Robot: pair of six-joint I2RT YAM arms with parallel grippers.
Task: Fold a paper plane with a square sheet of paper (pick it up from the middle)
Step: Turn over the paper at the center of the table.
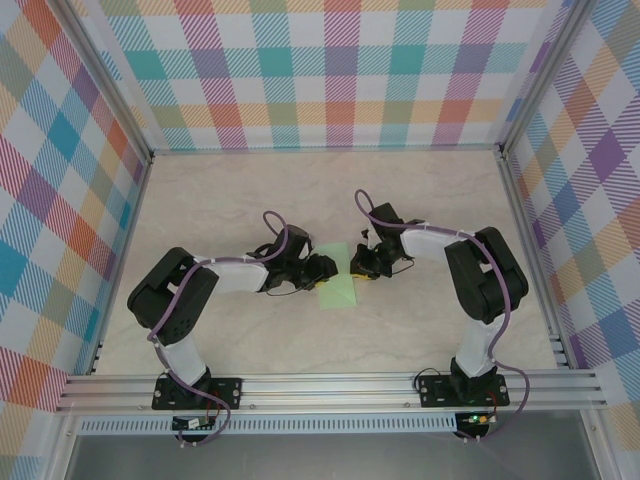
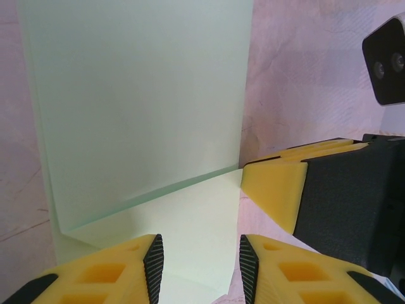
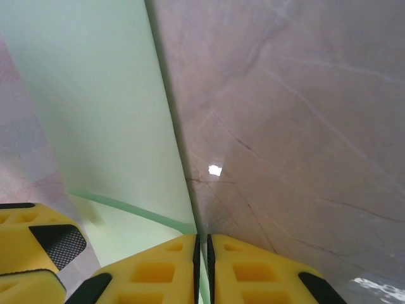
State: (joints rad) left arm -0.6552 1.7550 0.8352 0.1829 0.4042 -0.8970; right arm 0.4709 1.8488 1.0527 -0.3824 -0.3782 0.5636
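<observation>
The pale mint-green sheet of paper (image 1: 339, 288) lies on the table between the two grippers, partly folded. In the left wrist view a large layer of the sheet (image 2: 145, 95) overlaps a smaller flap along a crease. My left gripper (image 2: 200, 269) is open, its black pads either side of the flap's near corner and not closed on it. In the top view the left gripper (image 1: 322, 268) sits at the sheet's left edge. My right gripper (image 3: 202, 266) is slightly open at the sheet's edge (image 3: 95, 95), which runs between its jaws. The right gripper (image 1: 360, 264) meets the sheet's right edge.
The tabletop (image 1: 330, 190) is pale marble. Checked walls (image 1: 330, 70) stand on three sides, and an aluminium rail (image 1: 330, 388) runs along the near edge. The right gripper's yellow finger (image 2: 275, 187) shows close beside the left one.
</observation>
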